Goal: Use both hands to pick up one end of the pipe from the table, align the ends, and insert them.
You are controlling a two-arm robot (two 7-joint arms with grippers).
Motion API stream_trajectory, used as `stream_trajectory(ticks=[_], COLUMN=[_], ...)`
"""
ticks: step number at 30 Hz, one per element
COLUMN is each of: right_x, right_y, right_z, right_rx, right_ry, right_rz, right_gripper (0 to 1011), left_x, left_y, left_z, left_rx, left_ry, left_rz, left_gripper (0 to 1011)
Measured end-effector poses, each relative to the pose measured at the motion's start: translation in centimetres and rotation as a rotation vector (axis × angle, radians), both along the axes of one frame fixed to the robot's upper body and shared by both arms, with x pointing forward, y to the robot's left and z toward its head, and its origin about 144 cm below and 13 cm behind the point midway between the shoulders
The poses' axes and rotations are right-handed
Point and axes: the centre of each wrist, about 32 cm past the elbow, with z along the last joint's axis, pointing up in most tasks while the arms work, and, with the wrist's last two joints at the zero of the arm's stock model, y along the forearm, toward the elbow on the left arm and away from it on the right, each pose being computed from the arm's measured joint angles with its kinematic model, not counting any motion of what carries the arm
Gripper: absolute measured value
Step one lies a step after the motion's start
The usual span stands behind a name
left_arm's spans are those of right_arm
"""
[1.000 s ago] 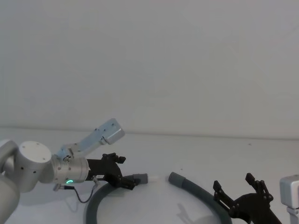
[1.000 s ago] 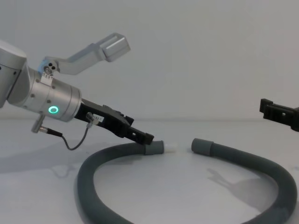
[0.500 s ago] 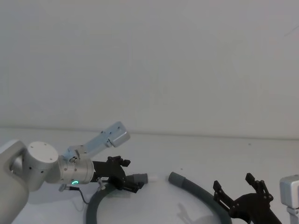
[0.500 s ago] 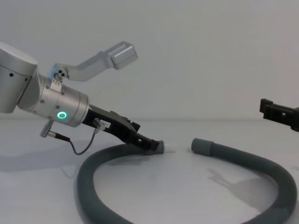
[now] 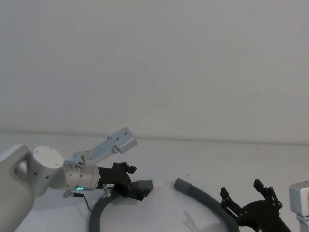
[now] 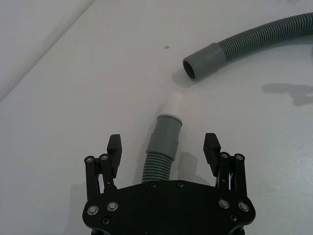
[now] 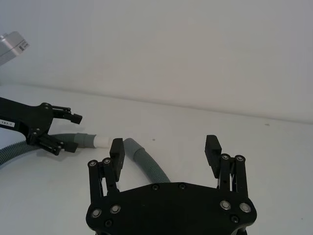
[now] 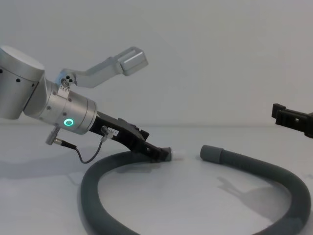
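Pipe: your corrugated pipe (image 8: 122, 215) lies looped on the table (image 8: 195, 196), its two ends facing each other, near but apart.
Spigot end: the white-tipped cuff (image 6: 165, 129) sits between the fingers of your left gripper (image 6: 164, 149), not touching either.
Left gripper: spread wide, low over that cuff.
Right gripper: your right gripper (image 7: 165, 149) hangs spread and empty, well back from the plain cuff (image 5: 182, 183).
Grip advice: close squarely on the smooth cuff, not the ribs, so it will not twist.
Next: bring the right gripper over the plain cuff before lifting.
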Motion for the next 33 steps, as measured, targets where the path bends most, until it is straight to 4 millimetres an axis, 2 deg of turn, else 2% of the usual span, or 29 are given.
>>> stream_trajectory(ticks=[33], right_x=[0.00], right_y=[0.00], right_z=[0.00], right_rx=[0.000], right_ry=[0.000], right_rz=[0.000], right_gripper=[1003], left_x=[0.50], left_y=[-0.79], left_z=[-0.34], left_rx=[0.021], left_ry=[0.030], left_rz=[-0.015], left_gripper=[1002])
